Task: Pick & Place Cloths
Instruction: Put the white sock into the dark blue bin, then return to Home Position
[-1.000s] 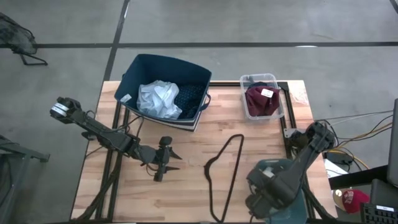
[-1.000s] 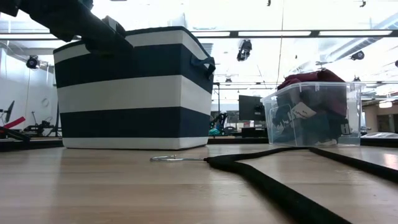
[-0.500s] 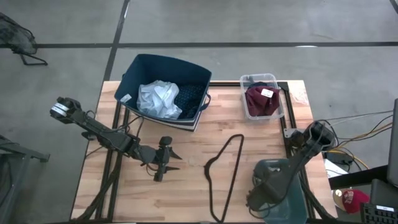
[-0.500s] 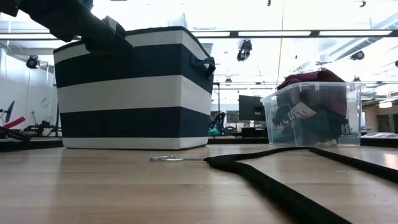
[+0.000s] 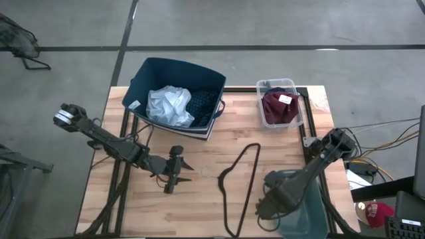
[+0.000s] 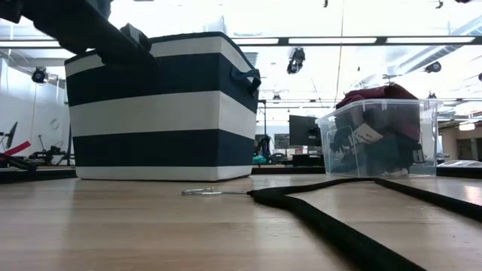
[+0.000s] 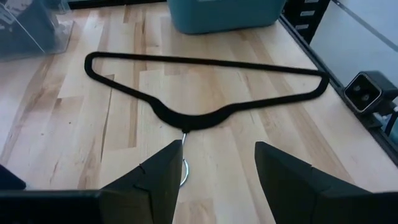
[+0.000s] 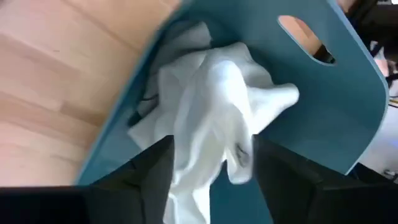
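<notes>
A white cloth lies bunched in the teal bin at the table's near right. My right gripper is open over it, pointing down, one finger on each side of the cloth. The navy bin at the far left holds a pale blue shirt and a navy patterned piece. A maroon piece fills the clear box. My left gripper hovers open at mid-table, left of the black hanger, which lies flat. My right gripper comes at the white cloth from above, and the cloth's lower part reaches between the two fingers. I cannot tell whether either finger touches it. The cloth rests in the teal bin.
The hanger's wire hook points toward my left gripper. Bare wood lies between the navy bin and the hanger. A black frame rail runs along the table's right side. The low view shows the striped bin and the clear box.
My right arm has come down a little above the teal bin.
</notes>
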`<state>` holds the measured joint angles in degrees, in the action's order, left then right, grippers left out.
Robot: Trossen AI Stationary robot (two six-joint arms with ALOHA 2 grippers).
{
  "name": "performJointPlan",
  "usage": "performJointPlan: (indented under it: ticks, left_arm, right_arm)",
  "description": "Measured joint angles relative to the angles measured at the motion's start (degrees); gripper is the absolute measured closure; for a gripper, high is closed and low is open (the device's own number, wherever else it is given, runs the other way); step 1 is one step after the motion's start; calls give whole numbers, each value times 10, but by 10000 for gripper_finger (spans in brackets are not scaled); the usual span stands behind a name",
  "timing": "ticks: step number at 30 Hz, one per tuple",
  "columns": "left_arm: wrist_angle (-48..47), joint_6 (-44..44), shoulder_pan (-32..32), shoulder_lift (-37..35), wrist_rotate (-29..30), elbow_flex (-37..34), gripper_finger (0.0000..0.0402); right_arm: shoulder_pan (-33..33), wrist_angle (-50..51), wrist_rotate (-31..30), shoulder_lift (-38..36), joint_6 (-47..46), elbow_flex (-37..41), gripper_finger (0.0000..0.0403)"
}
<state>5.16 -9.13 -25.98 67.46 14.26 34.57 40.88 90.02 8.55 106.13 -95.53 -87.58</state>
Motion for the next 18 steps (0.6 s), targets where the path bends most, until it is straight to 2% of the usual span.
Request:
performJointPlan:
  ticks: [4, 10, 14, 18]
  left_arm:
    - [10, -3, 0, 0, 0, -12, 195]
    - [41, -4, 0, 0, 2, -22, 195]
    - [43, 3, 0, 0, 9, -22, 205]
    - [47, 14, 0, 0, 10, -22, 243]
  right_arm:
    - [-2, 0, -34, 0, 13, -23, 166]
    - [-3, -3, -190, 0, 84, -63, 143]
    - [-14, -9, -330, 0, 69, -78, 175]
    - [-48, -95, -408, 0, 177, -60, 255]
